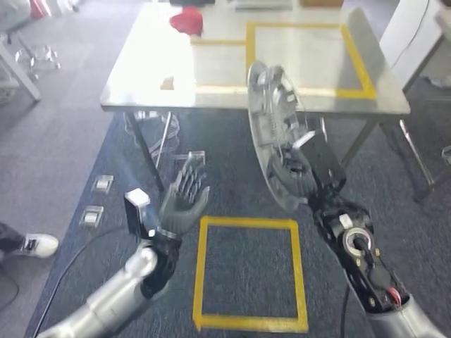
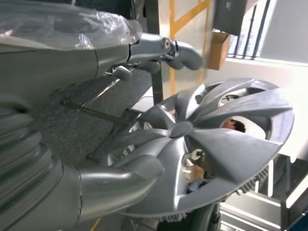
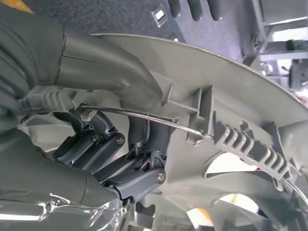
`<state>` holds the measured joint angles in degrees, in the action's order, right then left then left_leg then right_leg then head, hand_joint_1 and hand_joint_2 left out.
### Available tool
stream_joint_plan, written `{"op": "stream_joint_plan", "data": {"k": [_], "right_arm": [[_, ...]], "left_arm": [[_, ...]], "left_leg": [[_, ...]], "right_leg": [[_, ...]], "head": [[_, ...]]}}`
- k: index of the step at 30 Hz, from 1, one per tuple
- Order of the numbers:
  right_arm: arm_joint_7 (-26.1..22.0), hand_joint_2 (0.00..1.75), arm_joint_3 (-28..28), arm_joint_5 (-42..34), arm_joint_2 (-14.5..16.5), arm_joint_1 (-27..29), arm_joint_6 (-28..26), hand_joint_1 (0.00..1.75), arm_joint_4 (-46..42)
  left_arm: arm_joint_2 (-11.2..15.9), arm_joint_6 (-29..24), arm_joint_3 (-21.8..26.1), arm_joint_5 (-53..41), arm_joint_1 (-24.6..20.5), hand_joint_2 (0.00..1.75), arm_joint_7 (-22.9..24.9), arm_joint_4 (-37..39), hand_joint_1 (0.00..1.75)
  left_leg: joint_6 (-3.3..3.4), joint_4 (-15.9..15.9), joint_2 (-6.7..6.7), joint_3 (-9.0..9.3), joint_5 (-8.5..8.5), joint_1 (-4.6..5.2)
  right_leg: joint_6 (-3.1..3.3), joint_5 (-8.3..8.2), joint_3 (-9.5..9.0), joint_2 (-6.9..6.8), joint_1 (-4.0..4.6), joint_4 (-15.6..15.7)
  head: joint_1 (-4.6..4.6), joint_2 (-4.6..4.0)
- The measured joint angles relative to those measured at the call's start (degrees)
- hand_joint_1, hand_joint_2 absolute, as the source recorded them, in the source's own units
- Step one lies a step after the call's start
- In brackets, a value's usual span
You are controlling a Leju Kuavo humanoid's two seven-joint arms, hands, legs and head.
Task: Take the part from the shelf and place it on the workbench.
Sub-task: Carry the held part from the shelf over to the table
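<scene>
Right hand (image 1: 298, 172) grips a silver wheel cover (image 1: 274, 120) by its lower rim, fingers curled through its ribbed back, holding it on edge in the air at the near edge of the steel surface (image 1: 159, 77). Left hand (image 1: 183, 197) hovers beside it, fingers spread and holding nothing, above a yellow-taped square (image 1: 198, 271) on the floor.

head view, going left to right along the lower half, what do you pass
white shoe → floor plates → left hand, open → yellow tape square → right hand holding the hubcap
</scene>
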<state>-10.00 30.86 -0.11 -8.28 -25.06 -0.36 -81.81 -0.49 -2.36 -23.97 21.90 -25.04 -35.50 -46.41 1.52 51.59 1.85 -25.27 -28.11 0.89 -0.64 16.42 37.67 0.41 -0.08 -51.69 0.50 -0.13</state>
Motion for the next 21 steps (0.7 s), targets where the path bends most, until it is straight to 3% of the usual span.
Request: {"op": "stream_joint_plan", "data": {"k": [2, 4, 5, 7, 8, 9, 10, 11, 13, 14, 15, 18, 20, 21], "right_arm": [[0.06, 1.75, -0.06, 0.00, -0.02, -0.28, -0.06, 1.75, -0.39], [0.09, 1.75, -0.15, 0.00, -0.05, -0.41, -0.13, 1.75, -0.56], [0.07, 1.75, -0.18, 0.00, -0.08, -0.33, -0.14, 1.75, -0.57], [0.07, 1.75, -0.15, 0.00, -0.09, 0.06, -0.04, 1.75, -0.56], [0.12, 1.75, -0.14, 0.00, -0.09, 0.27, -0.01, 1.75, -0.56], [0.21, 1.75, -0.13, -0.01, -0.10, 0.41, 0.00, 1.75, -0.56], [0.31, 1.75, -0.15, -0.10, -0.10, 0.46, -0.07, 1.75, -0.58], [0.40, 1.75, -0.19, -0.22, -0.11, 0.45, -0.17, 1.75, -0.67], [0.56, 1.75, -0.47, -0.55, -0.13, 0.31, -0.43, 1.75, -0.99], [0.68, 1.75, -0.70, -0.66, -0.15, 0.13, -0.52, 1.75, -1.30], [0.82, 1.75, -1.00, -0.74, -0.20, -0.16, -0.64, 1.75, -1.67], [1.10, 1.75, -2.23, -0.99, -0.55, -1.43, -1.04, 1.75, -2.93], [1.03, 1.75, -3.01, -1.25, -0.84, -2.13, -1.18, 1.75, -3.45], [0.86, 1.75, -3.27, -1.20, -0.96, -2.33, -1.26, 1.75, -3.63]], "left_arm": [[0.00, 0.00, -0.07, -0.02, -0.68, 1.75, -0.15, -0.02, 0.00], [0.03, 0.00, -0.07, -0.03, -0.96, 1.75, -0.31, -0.02, 0.00], [0.06, -0.01, -0.08, -0.05, -0.67, 1.75, -0.33, 0.00, 0.00], [0.14, -0.07, -0.14, -0.15, 0.30, 1.75, -0.32, 0.04, 0.00], [0.18, -0.21, -0.17, -0.22, 0.73, 1.75, -0.24, 0.04, 0.00], [0.22, -0.38, -0.19, -0.30, 1.01, 1.75, -0.08, 0.03, 0.00], [0.27, -0.53, -0.19, -0.37, 1.17, 1.75, 0.14, 0.00, 0.00], [0.33, -0.68, -0.19, -0.43, 1.30, 1.75, 0.38, -0.04, 0.00], [0.43, -0.75, -0.20, -0.58, 1.61, 1.75, 0.81, -0.14, 0.00], [0.47, -0.77, -0.21, -0.66, 1.76, 1.75, 0.95, -0.25, 0.00], [0.51, -0.77, -0.22, -0.73, 1.76, 1.75, 1.04, -0.39, 0.00], [0.51, -0.77, -0.25, -0.83, 1.12, 1.75, 1.09, -0.87, 0.00], [0.46, -0.75, -0.25, -0.84, 1.01, 1.75, 1.09, -0.98, 0.00], [0.45, -0.72, -0.25, -0.85, 1.11, 1.75, 1.07, -0.98, 0.00]], "left_leg": [[-0.50, 2.36, -0.15, -0.78, 0.10, -0.04], [-1.21, 8.84, -0.60, -4.53, 0.36, -0.24], [-1.68, 12.76, -0.88, -7.14, -0.49, -0.48], [-2.50, 18.31, -1.19, -11.71, -4.54, -0.94], [-2.76, 18.94, -1.29, -13.20, -6.36, -1.15], [-2.90, 17.95, -1.38, -14.10, -7.04, -1.31], [-2.88, 15.44, -1.45, -14.45, -5.89, -1.41], [-2.69, 11.69, -1.54, -14.41, -2.64, -1.45], [-2.05, 3.86, -1.68, -14.00, 6.42, -1.29], [-1.68, 1.50, -1.64, -13.78, 9.63, -1.14], [-1.29, 0.43, -1.59, -13.54, 10.96, -1.05], [0.04, 0.46, -1.40, -11.79, 9.66, -1.10], [0.69, 0.41, -1.31, -10.11, 8.54, -1.06], [0.92, 0.41, -1.30, -9.29, 7.85, -0.96]], "right_leg": [[0.67, 1.20, -0.98, 0.02, -0.13, -0.36], [1.17, 2.26, -2.30, 0.03, -0.48, -0.19], [1.25, 2.84, -3.02, 0.09, -0.61, -0.06], [1.18, 4.25, -4.76, 0.18, -0.92, 0.12], [1.08, 5.02, -5.75, 0.24, -1.10, 0.18], [0.91, 5.81, -6.78, 0.30, -1.28, 0.23], [0.72, 6.59, -7.74, 0.35, -1.44, 0.25], [0.48, 7.35, -8.61, 0.39, -1.56, 0.27], [-0.21, 8.91, -9.94, 0.53, -1.49, 0.13], [-0.62, 9.72, -10.46, 0.60, -1.38, 0.14], [-1.05, 10.29, -10.98, 0.65, -1.28, -0.04], [-1.89, 11.09, -11.13, 0.40, -1.43, -2.64], [-2.09, 12.53, -7.89, 0.11, -1.49, -9.23], [-2.16, 14.06, -5.62, 0.04, -1.43, -13.27]], "head": [[-0.23, 0.01], [-0.40, 0.01], [-0.56, 0.01], [-0.95, 0.01], [-1.14, 0.01], [-1.33, 0.01], [-1.56, 0.01], [-1.89, 0.01], [-2.66, 0.01], [-2.87, 0.02], [-2.98, 0.02], [-2.66, 0.02], [-2.05, 0.02], [-1.71, 0.02]]}}
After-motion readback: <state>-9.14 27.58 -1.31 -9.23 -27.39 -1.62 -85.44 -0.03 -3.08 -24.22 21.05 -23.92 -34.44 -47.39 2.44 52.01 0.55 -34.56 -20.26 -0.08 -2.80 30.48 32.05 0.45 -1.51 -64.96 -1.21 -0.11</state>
